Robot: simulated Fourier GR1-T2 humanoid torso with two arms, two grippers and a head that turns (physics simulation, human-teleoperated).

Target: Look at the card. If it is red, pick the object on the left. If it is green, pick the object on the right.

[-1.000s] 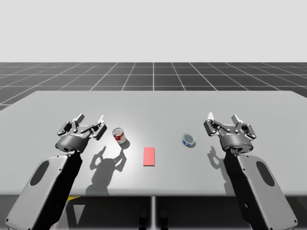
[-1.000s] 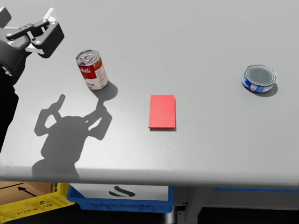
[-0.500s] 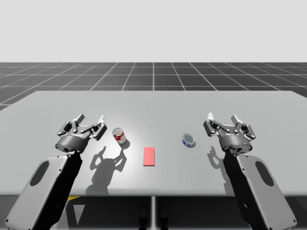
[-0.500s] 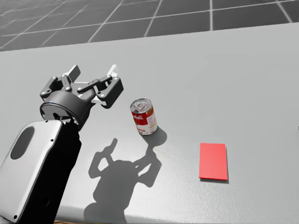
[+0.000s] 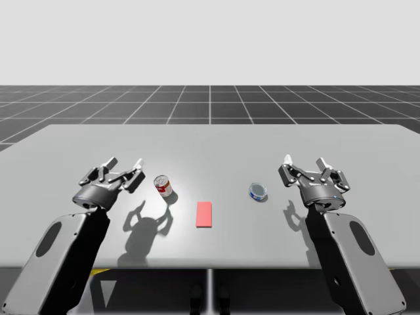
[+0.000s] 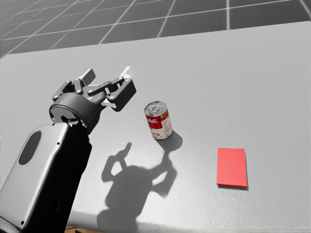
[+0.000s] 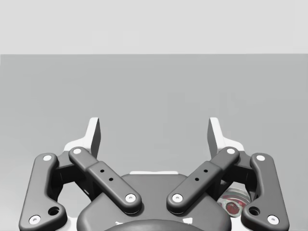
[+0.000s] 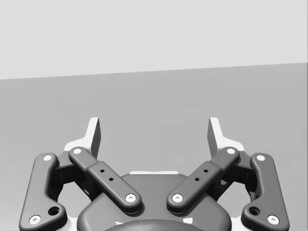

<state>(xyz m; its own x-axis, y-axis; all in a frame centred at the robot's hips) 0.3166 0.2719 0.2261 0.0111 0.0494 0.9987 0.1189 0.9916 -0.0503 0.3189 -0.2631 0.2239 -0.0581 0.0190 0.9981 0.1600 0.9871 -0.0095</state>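
left end effector (image 5: 125, 162), fingers apart, is just beside the upright red can (image 5: 163, 186) on the worktop (image 5: 216, 141); right end effector (image 5: 304, 161) likewise apart.

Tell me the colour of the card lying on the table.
The card is red, plainest in the head view.

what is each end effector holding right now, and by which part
Nothing is held. My left end effector is open, apart from the red and white can beside it; my right end effector is open, apart from the flat blue can.
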